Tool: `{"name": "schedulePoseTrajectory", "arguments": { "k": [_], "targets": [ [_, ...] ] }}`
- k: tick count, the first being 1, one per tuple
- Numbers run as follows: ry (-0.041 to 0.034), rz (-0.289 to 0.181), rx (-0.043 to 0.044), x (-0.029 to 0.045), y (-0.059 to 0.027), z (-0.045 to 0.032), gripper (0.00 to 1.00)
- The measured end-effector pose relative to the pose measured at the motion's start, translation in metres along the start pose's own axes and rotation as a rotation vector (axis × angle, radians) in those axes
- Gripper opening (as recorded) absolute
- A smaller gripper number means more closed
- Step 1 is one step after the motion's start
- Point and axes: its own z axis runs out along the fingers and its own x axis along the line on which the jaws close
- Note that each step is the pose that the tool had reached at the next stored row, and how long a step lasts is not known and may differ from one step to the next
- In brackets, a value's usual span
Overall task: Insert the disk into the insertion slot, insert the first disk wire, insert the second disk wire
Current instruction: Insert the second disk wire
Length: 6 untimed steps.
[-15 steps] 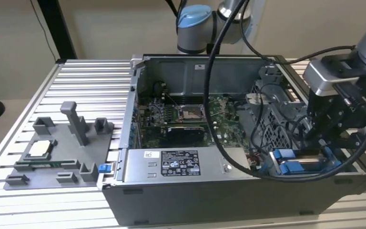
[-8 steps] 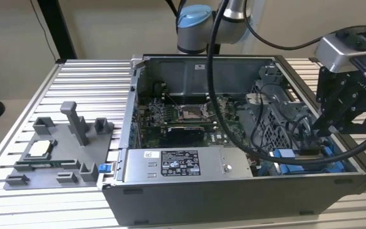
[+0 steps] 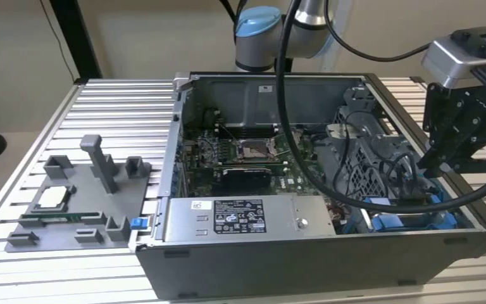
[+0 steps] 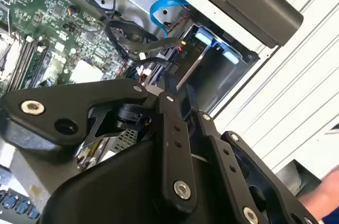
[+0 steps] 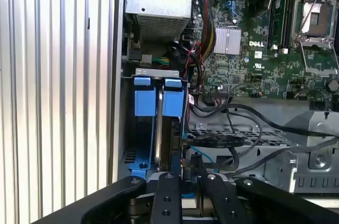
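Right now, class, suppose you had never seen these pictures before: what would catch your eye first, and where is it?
The open computer case on the ribbed table stands out first, its green motherboard laid bare. Next come the bright blue disk frames in the bay at the case's corner, at the exterior view's right. The black gripper hangs over that corner, among black cables.
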Motion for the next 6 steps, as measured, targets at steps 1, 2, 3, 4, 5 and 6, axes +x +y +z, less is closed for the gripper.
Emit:
{"name": "schedulePoseTrajectory", "arguments": {
  "k": [1, 2, 3, 4, 5, 6],
  "targets": [
    [0.0002, 0.0, 0.0, 0.0, 0.0, -0.0001, 1.0],
    [0.0, 0.0, 0.0, 0.0, 0.0, -0.0001, 1.0],
    [0.0001, 0.0, 0.0, 0.0, 0.0, -0.0002, 1.0],
    [0.0001, 0.0, 0.0, 0.0, 0.0, -0.0003, 1.0],
    [0.0001, 0.0, 0.0, 0.0, 0.0, -0.0003, 1.0],
    [0.0002, 0.0, 0.0, -0.0001, 0.0, -0.0005, 1.0]
  ]
}}
